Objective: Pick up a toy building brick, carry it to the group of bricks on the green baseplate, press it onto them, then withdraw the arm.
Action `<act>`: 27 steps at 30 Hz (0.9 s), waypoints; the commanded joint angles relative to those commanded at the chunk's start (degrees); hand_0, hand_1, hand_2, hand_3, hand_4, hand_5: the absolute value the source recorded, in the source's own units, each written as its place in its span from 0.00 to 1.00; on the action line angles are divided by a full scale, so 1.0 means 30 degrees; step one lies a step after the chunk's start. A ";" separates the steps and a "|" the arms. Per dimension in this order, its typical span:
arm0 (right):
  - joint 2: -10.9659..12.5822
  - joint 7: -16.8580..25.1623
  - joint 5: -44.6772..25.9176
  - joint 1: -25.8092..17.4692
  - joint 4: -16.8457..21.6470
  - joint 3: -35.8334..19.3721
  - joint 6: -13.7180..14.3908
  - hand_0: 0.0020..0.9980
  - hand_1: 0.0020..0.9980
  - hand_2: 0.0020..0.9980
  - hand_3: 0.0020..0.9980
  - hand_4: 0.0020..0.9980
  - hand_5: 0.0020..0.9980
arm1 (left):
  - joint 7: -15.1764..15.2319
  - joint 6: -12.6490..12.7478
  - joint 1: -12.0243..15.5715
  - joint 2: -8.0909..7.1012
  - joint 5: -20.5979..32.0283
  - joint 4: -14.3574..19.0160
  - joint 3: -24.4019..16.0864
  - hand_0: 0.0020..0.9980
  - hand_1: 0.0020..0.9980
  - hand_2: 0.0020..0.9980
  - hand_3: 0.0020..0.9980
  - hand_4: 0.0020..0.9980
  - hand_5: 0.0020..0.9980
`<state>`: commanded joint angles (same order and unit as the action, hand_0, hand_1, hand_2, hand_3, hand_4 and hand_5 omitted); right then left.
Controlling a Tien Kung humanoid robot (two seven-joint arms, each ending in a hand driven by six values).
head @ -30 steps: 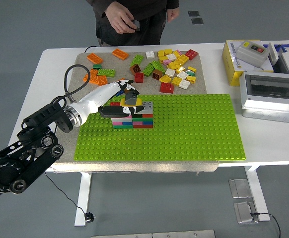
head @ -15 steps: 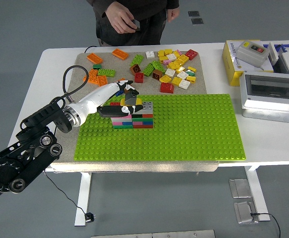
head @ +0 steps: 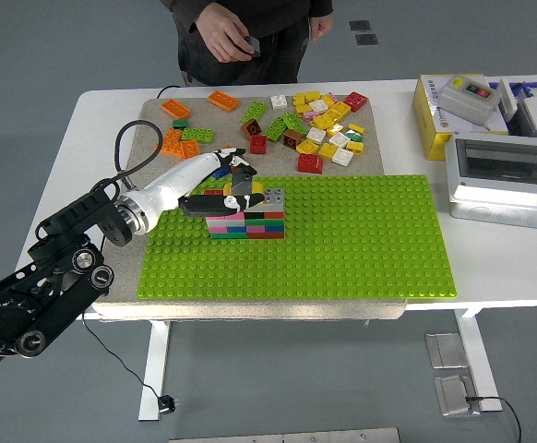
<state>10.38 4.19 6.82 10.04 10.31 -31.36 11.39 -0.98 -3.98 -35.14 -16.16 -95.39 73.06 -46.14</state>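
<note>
The yellow brick (head: 253,194) is seen sitting on top of the brick stack (head: 247,220), near the back-left part of the green baseplate (head: 361,240). The stack is built from layered rows: grey and yellow up top, then red, green, pink and blue underneath. The left robot hand (head: 224,185) is laid right over the stack, dark fingers (head: 241,183) draped across the yellow brick; whether they're actually clamped on it or just pressing can't be told from this angle. The white forearm (head: 172,189) is angled in from the lower left, with the black arm linkage (head: 38,295) hanging off the counter's near-left corner.

The baseplate is laid on a beige mat (head: 149,129) covering the white counter (head: 102,101). Behind the plate, a loose pile of bricks (head: 315,125) in yellow, green, red, white and orange is scattered over the mat. Grey and yellow electrical boxes (head: 490,138) are parked on the right end. A person (head: 241,37) is standing at the far side, something small and dark held in one hand. Grey floor all around.
</note>
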 joint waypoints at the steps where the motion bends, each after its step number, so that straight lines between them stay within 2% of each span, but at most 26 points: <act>1: -0.0003 0.0001 0.0037 -0.0002 0.0000 -0.0012 0.0004 0.79 0.69 0.71 0.70 0.54 0.88 | 0.0012 -0.0001 0.0011 0.0020 0.0022 -0.0032 -0.0020 0.98 1.00 1.00 0.73 0.83 0.75; 27: -0.0069 -0.0025 0.0745 -0.0080 0.0000 -0.0526 0.0032 0.79 0.69 0.71 0.70 0.54 0.89 | 0.0093 -0.0097 0.0000 0.0111 0.0107 -0.0056 -0.0169 0.97 1.00 1.00 0.72 0.83 0.74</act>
<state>10.18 4.11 9.05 9.80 10.31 -32.94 11.49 -0.70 -4.27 -35.14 -15.83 -95.07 72.89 -46.65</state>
